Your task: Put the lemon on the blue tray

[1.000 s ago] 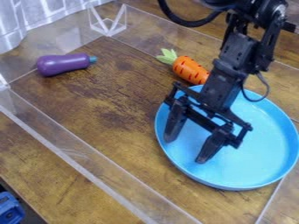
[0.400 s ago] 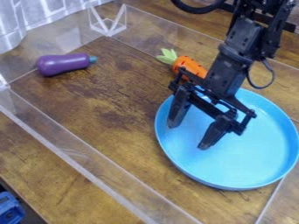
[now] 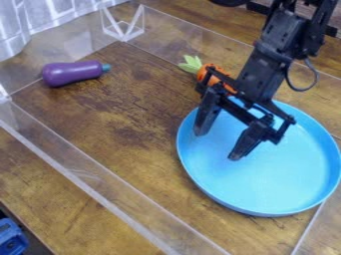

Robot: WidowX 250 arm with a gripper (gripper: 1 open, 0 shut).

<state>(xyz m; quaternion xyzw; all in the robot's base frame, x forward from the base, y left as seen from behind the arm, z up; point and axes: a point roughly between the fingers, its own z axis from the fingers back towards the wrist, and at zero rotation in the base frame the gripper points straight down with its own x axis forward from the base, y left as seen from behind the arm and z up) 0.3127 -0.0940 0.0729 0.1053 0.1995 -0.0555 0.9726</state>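
Through the camera I see the black hand [image 3: 224,131] of my robot arm [image 3: 273,55] over the blue tray [image 3: 260,169], reaching in from the upper right. Its fingers are spread apart, released, with nothing visible between them. The tray, a broad round plate with a shallow rim, lies on the brown wooden bench [image 3: 114,120] at the right of the view. I cannot make out the lemon in this view; the hand and arm cover part of the tray. An orange carrot [image 3: 210,74] with a green top lies just beyond the tray, partly hidden by the arm. A purple eggplant [image 3: 72,73] lies well apart from the tray, toward the upper left. A blue object [image 3: 12,237], cut off by the frame, shows at the lower left corner.
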